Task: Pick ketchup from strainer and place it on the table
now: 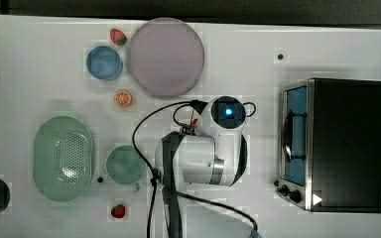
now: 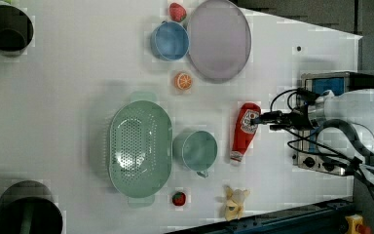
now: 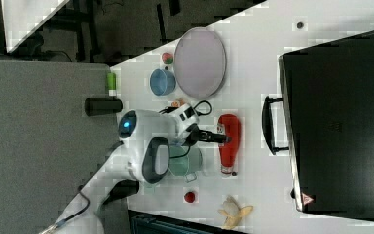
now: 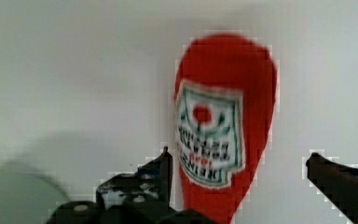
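The white, round-jointed robot arm (image 1: 198, 158) bends at its elbow and reaches forward, its wrist turned downward. At the wrist's end sits the black two-fingered claw (image 4: 240, 179), its jaws spread wide apart with nothing pinched between them. One dark finger (image 4: 161, 170) stands to one side, the other well across from it. A black cable (image 1: 144, 124) loops along the arm behind the claw.

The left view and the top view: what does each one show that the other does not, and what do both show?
The left view alone shows the red squeeze ketchup bottle lying on the white table, with the open gripper over it, and a peeled banana. The top view alone shows the toaster oven's black top. Both show the empty pale green oval strainer and the teal-green cup.
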Robot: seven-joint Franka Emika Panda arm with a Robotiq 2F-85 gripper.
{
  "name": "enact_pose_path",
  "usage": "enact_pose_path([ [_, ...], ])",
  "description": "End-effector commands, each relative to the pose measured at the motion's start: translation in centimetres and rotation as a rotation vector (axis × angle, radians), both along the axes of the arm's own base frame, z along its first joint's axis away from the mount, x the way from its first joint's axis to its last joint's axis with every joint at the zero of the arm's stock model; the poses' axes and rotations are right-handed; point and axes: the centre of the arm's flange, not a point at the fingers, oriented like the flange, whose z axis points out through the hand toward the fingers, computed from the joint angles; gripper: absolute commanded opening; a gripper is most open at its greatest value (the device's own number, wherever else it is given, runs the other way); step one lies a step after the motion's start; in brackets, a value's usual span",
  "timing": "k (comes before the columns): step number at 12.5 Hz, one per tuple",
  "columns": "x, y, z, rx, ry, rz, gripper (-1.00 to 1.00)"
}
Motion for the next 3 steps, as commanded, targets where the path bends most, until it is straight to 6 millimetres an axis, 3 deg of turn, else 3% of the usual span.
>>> enact_pose_path([
  [1, 3.2, -0.1, 11.7, -0.061, -0.161, -0.105, 1.00],
  [3, 3.4, -0.4, 17.3, -0.095, -0.162, -0.264, 1.00],
])
